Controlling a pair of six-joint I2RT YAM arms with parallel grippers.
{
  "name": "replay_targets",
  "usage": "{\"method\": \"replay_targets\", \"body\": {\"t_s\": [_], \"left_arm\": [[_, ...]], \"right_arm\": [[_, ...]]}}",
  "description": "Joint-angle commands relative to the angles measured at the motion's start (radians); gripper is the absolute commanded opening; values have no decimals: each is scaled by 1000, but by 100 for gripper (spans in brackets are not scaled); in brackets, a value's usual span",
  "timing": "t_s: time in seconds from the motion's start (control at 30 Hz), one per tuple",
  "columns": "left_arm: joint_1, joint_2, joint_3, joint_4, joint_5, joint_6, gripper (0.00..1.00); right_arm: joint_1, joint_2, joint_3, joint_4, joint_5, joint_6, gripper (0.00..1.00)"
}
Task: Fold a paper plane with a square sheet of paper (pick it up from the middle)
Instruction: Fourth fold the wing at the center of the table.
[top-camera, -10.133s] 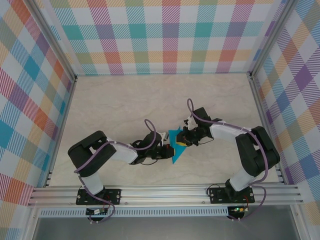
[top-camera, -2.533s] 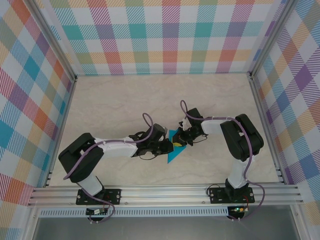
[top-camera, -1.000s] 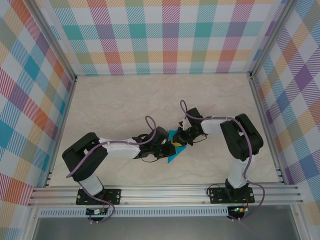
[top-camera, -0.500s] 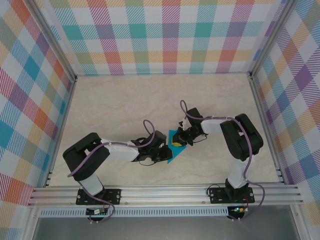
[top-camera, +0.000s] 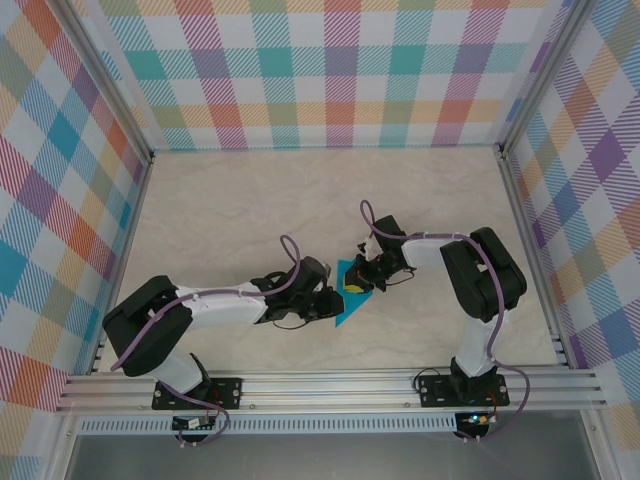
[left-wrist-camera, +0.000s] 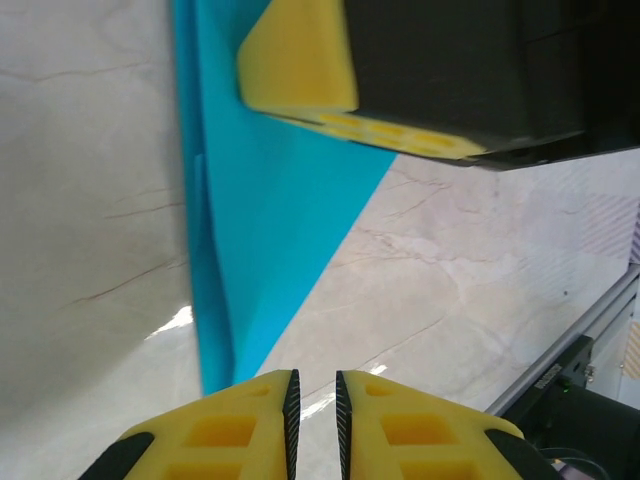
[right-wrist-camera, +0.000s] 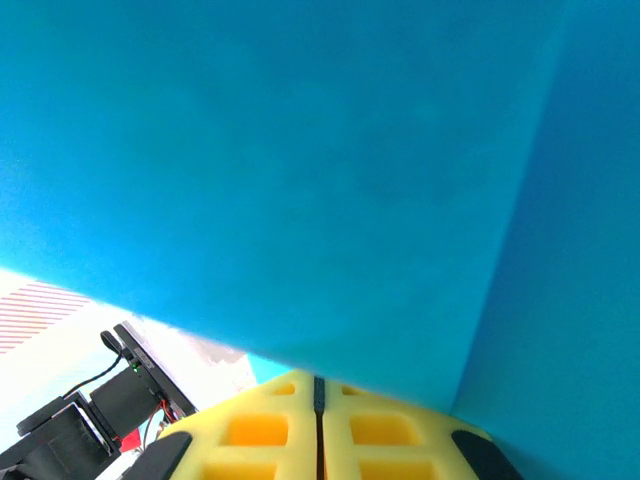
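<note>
The square sheet of paper (top-camera: 346, 306) lies folded into a teal triangle on the marble table, between the two arms. In the left wrist view the paper (left-wrist-camera: 270, 200) runs up the frame with a raised fold along its left edge. My left gripper (top-camera: 327, 301) is low at the paper's left edge. Its tips (left-wrist-camera: 314, 385) are nearly shut, with a thin empty slit between them, just off the paper's near corner. My right gripper (top-camera: 357, 284) is shut, its tips (right-wrist-camera: 320, 385) pressed against the paper (right-wrist-camera: 300, 150). One of its yellow fingers (left-wrist-camera: 300, 60) rests on the sheet.
The marble table (top-camera: 240, 210) stretches bare behind and to both sides of the paper. Checkered walls (top-camera: 330, 70) enclose it on three sides. An aluminium rail (top-camera: 330, 385) with both arm bases runs along the near edge.
The left arm has stretched lower and its elbow has swung to the left, with its gripper rising slightly at the paper's left edge. Paper and right arm have stayed put.
</note>
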Motion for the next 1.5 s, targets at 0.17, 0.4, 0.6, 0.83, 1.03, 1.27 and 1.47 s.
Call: {"method": "replay_targets", "body": {"t_s": [0.17, 0.4, 0.6, 0.83, 1.03, 1.27, 1.47], "left_arm": [[-17, 138, 24, 90, 38, -31, 20], [-25, 132, -69, 51, 9, -52, 19], [-30, 69, -136, 26, 0, -56, 19], [-56, 87, -95, 5, 55, -14, 19], [-58, -21, -62, -179, -110, -10, 18], [-57, -98, -23, -102, -104, 3, 18], [-57, 16, 62, -8, -65, 4, 18]], "right_arm": [[0, 100, -64, -106, 231, -20, 8], [0, 102, -69, -105, 234, -21, 8], [-1, 109, -70, -100, 234, -20, 8], [1, 111, -67, -99, 233, -19, 8], [0, 111, -64, -102, 233, -20, 8], [0, 112, -64, -103, 233, -18, 8], [0, 112, -60, -104, 233, -16, 8]]}}
